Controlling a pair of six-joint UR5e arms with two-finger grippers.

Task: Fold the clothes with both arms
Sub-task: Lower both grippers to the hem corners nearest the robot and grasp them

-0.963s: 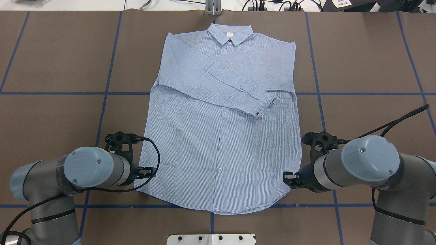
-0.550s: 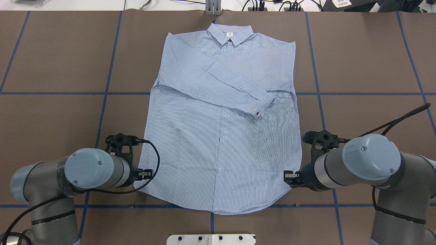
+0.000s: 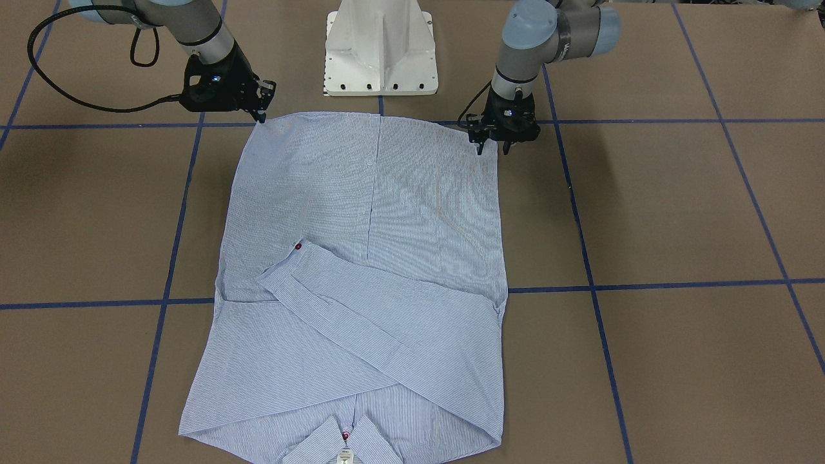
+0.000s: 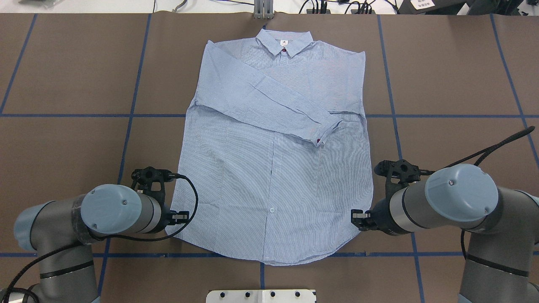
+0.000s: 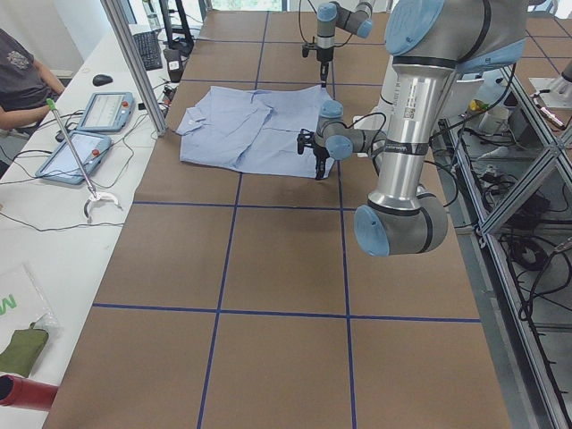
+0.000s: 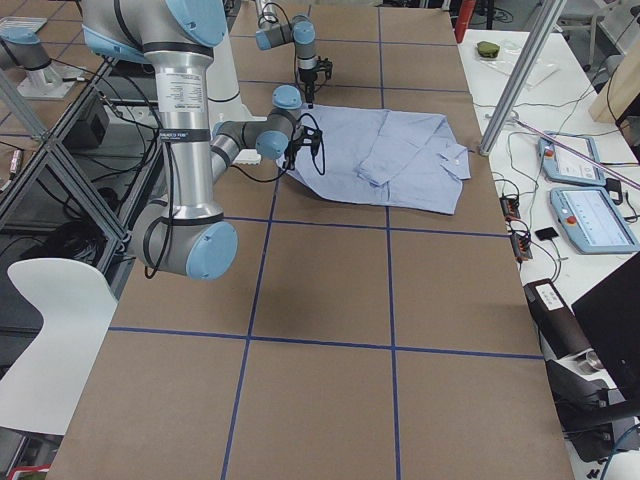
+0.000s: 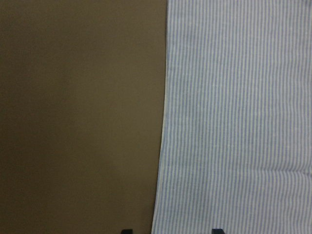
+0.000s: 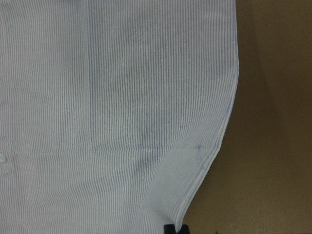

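Robotics lab: brown-papered table (image 5: 277, 259) with blue tape grid (image 5: 268, 206), teach pendants (image 5: 105, 111) and keyboard (image 5: 148, 50) on white side bench (image 5: 45, 259), aluminium frame post (image 5: 132, 63), loose cables (image 4: 320, 6).

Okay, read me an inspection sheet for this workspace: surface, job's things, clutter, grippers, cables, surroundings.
Surface: brown table with a blue tape grid, flat.
Job's things: shirt lies flat, front up, collar away from the robot, both sleeves folded across the chest.
Clutter: nothing seen.
Grippers: left gripper open, straddling the shirt's side edge near the hem; right gripper shut at the opposite hem corner, seemingly pinching it.
Cables: left cable loops over the shirt's edge; right cable arcs away from it.
Surroundings: white pedestal behind the hem; side bench with tablets and a seated person.
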